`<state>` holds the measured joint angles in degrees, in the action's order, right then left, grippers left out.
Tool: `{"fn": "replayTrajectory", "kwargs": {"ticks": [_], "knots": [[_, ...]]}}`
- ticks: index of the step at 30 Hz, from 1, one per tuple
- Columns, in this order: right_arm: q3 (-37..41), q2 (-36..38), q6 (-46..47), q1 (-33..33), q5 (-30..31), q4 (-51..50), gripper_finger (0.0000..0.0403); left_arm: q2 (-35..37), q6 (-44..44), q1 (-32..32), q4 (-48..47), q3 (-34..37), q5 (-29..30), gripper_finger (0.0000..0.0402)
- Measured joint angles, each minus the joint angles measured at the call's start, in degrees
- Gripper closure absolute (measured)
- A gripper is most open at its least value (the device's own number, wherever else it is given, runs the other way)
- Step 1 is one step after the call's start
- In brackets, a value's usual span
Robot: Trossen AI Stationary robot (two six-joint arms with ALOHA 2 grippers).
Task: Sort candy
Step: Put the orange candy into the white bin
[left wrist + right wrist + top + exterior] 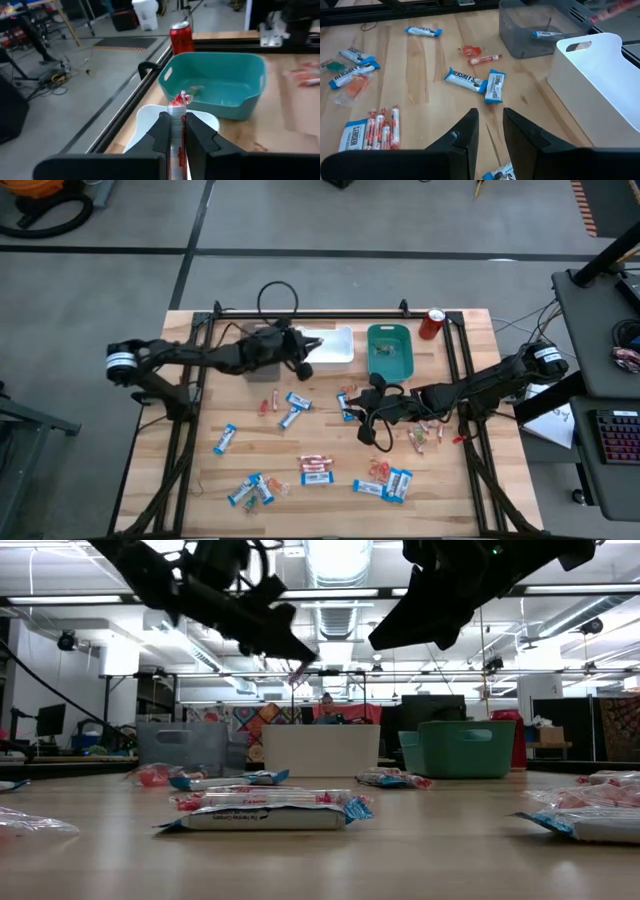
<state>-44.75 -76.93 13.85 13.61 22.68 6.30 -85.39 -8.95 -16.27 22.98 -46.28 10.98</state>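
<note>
The left gripper (174, 131) hangs over the white bin (331, 346), near the top middle of the overhead picture, its fingers pinched nearly together on a red-and-white sweet (177, 101) that sticks up between them. To my eye the step in hand is the drop: it would do well to keep the sweet squarely over the white bin, clear of the teal bin (390, 351) just beside it, and let go low enough that the wrapper does not flutter out. The grey bin (527, 30) already has one blue bar in it. The right gripper (489, 132) waits above the boards at centre right, fingers part open and holding nothing. The rest of the candy (316, 471) lies scattered across the lower half of the table (470, 498), blue bars and red ones mixed.
</note>
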Motion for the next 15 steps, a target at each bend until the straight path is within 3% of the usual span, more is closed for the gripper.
{"fn": "replayTrajectory", "kwargs": {"ticks": [7, 15], "knots": [[0.00, 0.00, 0.48, 0.02, -0.03, -0.19, 0.0321, -7.46, 0.32, -2.00, -6.90, -5.44, 0.48, 0.0391], [0.01, 0.00, 4.97, 0.00, -0.09, -0.01, 0.0321, -8.89, 0.42, -3.40, -8.32, -6.67, 0.52, 0.0385]]}}
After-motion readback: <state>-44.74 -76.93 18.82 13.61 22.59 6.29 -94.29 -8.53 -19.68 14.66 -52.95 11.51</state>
